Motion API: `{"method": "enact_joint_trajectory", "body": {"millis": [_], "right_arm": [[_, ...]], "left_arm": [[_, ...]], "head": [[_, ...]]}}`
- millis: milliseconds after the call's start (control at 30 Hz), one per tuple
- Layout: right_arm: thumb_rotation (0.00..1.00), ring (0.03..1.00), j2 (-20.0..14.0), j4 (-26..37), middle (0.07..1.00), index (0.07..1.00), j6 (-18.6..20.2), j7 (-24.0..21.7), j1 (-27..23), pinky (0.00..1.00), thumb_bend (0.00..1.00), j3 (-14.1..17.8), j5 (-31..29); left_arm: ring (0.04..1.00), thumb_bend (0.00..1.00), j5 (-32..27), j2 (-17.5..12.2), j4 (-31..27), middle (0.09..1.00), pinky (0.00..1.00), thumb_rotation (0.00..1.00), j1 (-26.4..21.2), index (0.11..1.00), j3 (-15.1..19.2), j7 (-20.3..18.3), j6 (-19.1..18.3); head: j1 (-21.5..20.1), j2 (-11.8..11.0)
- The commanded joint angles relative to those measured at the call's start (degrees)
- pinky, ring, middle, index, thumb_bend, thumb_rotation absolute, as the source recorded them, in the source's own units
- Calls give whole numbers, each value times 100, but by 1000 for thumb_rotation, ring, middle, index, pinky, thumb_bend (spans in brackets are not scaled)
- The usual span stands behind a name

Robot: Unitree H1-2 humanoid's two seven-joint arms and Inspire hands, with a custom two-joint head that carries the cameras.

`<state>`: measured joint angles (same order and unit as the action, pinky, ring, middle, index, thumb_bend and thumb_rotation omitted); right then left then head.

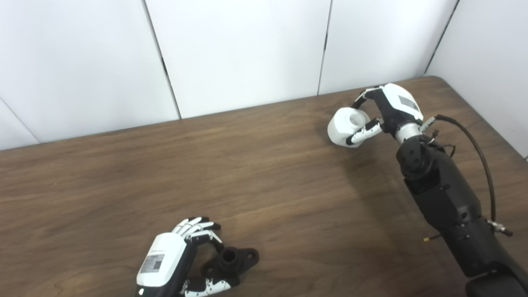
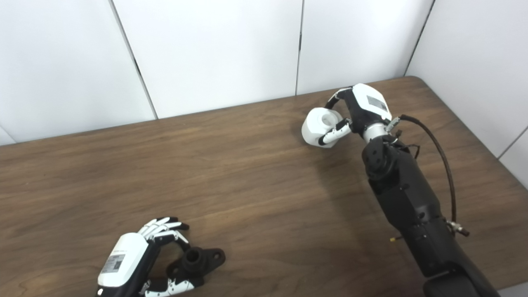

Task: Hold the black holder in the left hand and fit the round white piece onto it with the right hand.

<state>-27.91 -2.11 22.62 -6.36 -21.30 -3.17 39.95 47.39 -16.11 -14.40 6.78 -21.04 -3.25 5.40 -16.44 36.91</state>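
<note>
White piece [image 1: 346, 126] between right hand [image 1: 385, 109] fingers [image 1: 365, 132]

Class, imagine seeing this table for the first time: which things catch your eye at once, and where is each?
The round white piece at the table's far right, gripped by the right hand. Near the front edge, the left hand curls around the black holder.
</note>
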Motion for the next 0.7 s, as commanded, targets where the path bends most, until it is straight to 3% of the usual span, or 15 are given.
{"method": "enact_joint_trajectory", "body": {"millis": [0, 267, 400, 533, 667], "right_arm": [[133, 935, -222, 536, 823, 485, -34, -116, -62, 883, 525, -56, 113], [134, 945, -379, 2183, 825, 484, 316, -1135, 220, 958, 524, -314, 326], [135, 937, -357, 2919, 820, 484, 339, -1548, 354, 946, 524, -399, 402], [139, 940, -154, 3662, 818, 483, 409, -2037, 540, 950, 525, -525, 621], [138, 938, 109, 4053, 816, 483, 314, -2240, 718, 964, 525, -674, 831]], "left_arm": [[859, 521, 125, -34, 93, 773, 870, 46, 35, 485, -70, -230, -93], [863, 521, 386, 126, 197, 777, 873, 48, -61, 486, -190, -233, -215], [871, 522, 528, 225, 271, 781, 883, 49, -109, 486, -265, -213, -271], [891, 521, 576, 301, 285, 795, 909, 50, -138, 487, -347, -279, -392], [902, 521, 584, 356, 230, 804, 925, 49, -144, 487, -414, -322, -518]], "head": [[90, 15], [590, 147], [925, 233], [1088, 311], [1185, 388]]}}
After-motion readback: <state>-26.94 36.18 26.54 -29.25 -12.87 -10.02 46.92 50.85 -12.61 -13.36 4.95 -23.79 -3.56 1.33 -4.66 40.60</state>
